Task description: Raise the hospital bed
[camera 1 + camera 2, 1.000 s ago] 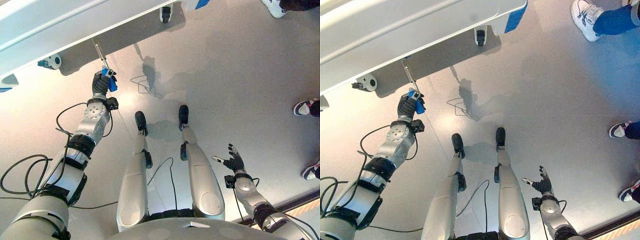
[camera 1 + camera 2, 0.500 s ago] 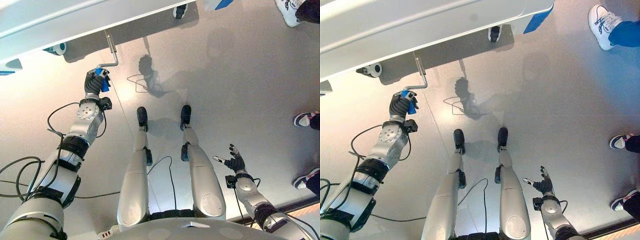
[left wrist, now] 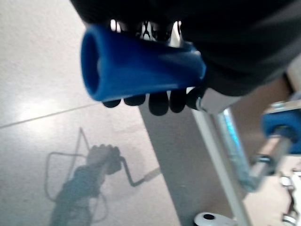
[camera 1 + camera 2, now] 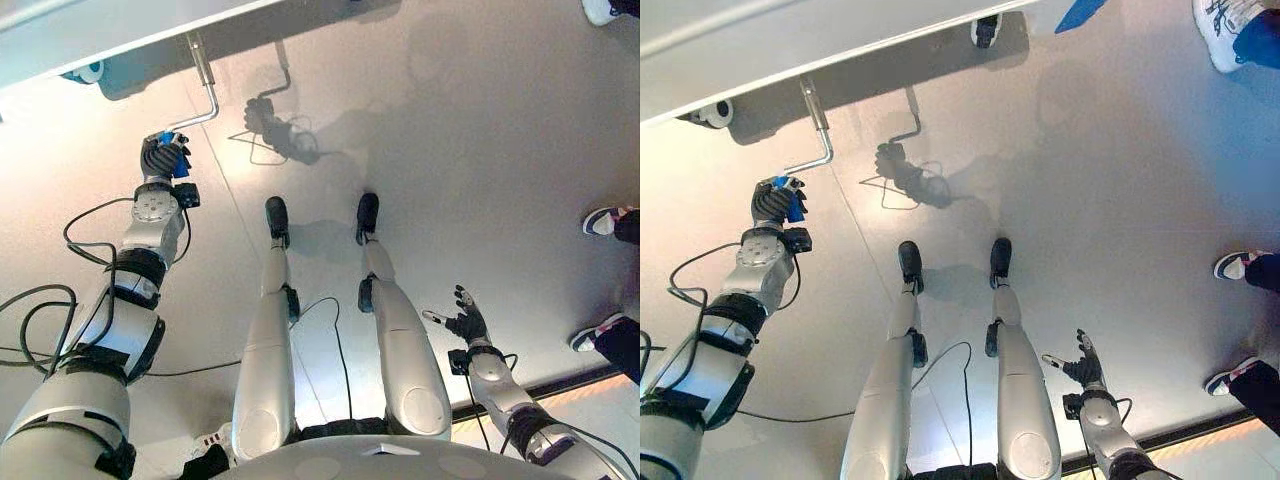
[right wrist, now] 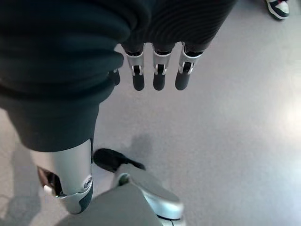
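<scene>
The white hospital bed (image 4: 760, 50) runs along the top of the eye views, seen from its foot end. A silver crank rod (image 4: 205, 85) comes out from under it and bends toward a blue handle (image 3: 141, 70). My left hand (image 4: 163, 158) is shut on that blue handle, with the fingers curled round it in the left wrist view. The crank arm now points toward my left side. My right hand (image 4: 465, 322) hangs low beside my right leg, fingers (image 5: 157, 75) straight and holding nothing.
Bed castors (image 4: 712, 112) (image 4: 986, 30) stand on the grey floor under the frame. A blue bed corner (image 4: 1075, 12) shows at the top. People's shoes (image 4: 1240, 264) (image 4: 1225, 25) stand at the right edge and top right.
My left hand has swung the blue handle leftward and outward, turning the crank from pointing down to bent sideways. The camera has also shifted. The right hand has stayed put.
</scene>
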`<state>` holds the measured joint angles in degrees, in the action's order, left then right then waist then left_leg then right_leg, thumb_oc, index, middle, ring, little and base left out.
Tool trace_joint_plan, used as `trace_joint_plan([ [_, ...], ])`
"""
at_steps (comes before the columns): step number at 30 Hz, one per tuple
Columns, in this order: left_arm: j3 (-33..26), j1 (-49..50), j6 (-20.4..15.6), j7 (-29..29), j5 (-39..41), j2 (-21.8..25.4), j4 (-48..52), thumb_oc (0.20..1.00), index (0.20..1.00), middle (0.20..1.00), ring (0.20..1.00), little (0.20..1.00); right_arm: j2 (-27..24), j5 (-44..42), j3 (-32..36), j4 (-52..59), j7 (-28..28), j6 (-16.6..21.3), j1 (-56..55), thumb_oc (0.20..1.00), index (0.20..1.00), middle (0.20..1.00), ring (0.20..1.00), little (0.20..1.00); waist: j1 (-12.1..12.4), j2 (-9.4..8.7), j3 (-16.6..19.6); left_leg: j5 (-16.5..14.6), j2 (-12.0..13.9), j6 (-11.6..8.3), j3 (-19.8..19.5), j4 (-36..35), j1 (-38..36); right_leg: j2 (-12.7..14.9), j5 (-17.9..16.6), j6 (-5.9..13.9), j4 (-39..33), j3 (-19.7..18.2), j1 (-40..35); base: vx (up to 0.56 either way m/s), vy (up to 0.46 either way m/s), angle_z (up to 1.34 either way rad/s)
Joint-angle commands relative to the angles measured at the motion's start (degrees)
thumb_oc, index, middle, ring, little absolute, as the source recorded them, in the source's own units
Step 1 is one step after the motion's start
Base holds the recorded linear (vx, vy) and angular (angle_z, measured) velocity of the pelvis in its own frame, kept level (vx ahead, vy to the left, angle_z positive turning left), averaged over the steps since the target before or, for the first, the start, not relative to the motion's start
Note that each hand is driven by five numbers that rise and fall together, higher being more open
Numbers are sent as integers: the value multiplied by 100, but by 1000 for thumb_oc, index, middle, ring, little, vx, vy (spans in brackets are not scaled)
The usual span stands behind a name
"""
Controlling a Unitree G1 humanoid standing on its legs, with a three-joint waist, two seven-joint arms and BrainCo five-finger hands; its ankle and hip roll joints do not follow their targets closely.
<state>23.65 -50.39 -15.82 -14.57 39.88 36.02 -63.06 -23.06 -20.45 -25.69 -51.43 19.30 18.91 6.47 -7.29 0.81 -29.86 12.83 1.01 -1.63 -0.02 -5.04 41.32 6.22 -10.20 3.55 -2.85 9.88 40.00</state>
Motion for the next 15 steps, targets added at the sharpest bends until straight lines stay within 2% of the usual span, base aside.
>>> trace_joint_plan([
  [1, -492, -280, -49, -232, -169, 651, -523, 200, 200, 200, 200, 200, -36, -211, -18, 188, 82, 126, -184, 1000, 1000, 1000, 1000, 1000, 56, -379, 7, -422, -230, -83, 490, 17, -381, 323, 71, 519, 568, -455, 257, 0, 0, 0],
  [8, -415, -503, 13, -300, -340, 639, -711, 200, 200, 200, 200, 200, -63, -191, -116, 439, 151, 190, -146, 1000, 1000, 1000, 1000, 1000, -53, -421, 7, -438, -205, -59, 591, 4, -197, 274, -9, 537, 535, -606, 545, 7, 3, -5],
  [15, -201, -913, 82, -398, -654, 386, -869, 200, 200, 200, 200, 200, -121, -125, -257, 680, 198, 249, -159, 1000, 1000, 1000, 1000, 1000, -253, -460, 7, -458, -152, -75, 751, 4, -79, 181, -87, 529, 509, -795, 821, 1, -3, -12],
])
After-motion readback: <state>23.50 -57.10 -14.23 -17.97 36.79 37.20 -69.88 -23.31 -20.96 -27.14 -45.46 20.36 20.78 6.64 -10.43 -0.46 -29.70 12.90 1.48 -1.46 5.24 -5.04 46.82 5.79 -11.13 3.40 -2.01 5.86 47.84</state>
